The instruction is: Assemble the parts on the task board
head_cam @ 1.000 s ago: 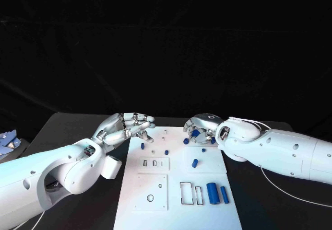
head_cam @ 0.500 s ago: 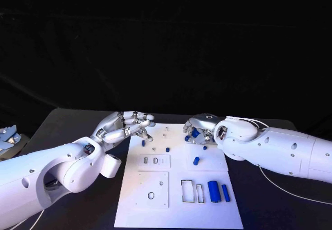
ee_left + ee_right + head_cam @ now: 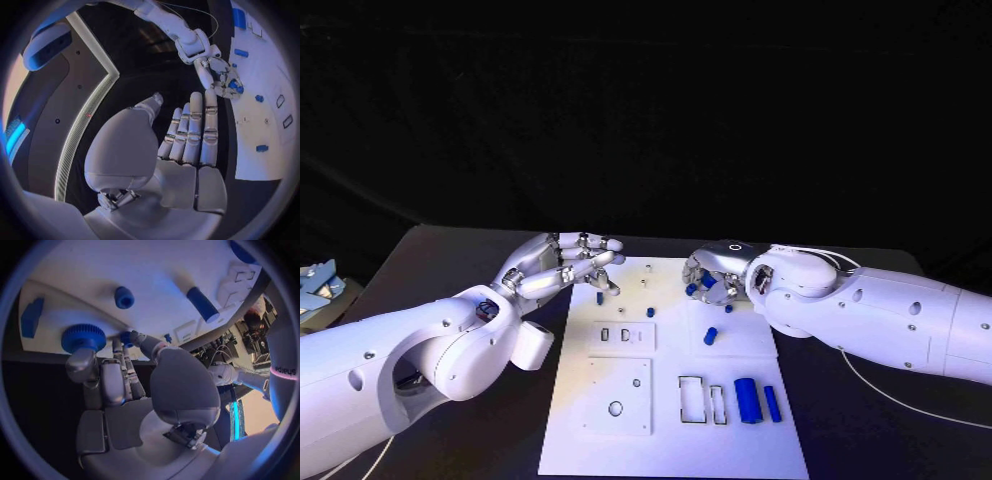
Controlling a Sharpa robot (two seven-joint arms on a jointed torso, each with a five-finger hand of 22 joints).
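Board (image 3: 672, 400) orientation first: the white task board is a long flat plate lying on the black table (image 3: 459, 260), long axis running straight away from the robot, far end up between the two hands. Smooth matte white, with rectangular and oval cutouts sunk into it.

Parts on it are glossy blue plastic. Two cylinders (image 3: 756, 400) lie side by side near the front right corner, both with their long axes along the board's length, just beside a pair of narrow rectangular slots (image 3: 701, 398). A shorter blue peg (image 3: 710, 336) sits mid-board, tilted a bit off the board's axis. In the right wrist view it reads as a smooth round-ended rod (image 3: 202, 304), with a stubby blue knob (image 3: 124, 297) near it.

Right hand (image 3: 715, 275) is over the far right part of the board, silver fingers curled down beside a blue knurled disc (image 3: 83, 337). You can see the ridged rim clearly from the wrist camera, and it's beside the index finger. That hand's thumb and fingers are around a small blue piece, not the disc.

Left hand (image 3: 564, 262) hovers at the far left edge of the board, fingers bent inward but apart, nothing in them as far as I can see. A small blue piece (image 3: 599, 297) lies on the board just beside it. From its own wrist camera the fingers (image 3: 190, 132) look fairly straight and close together.
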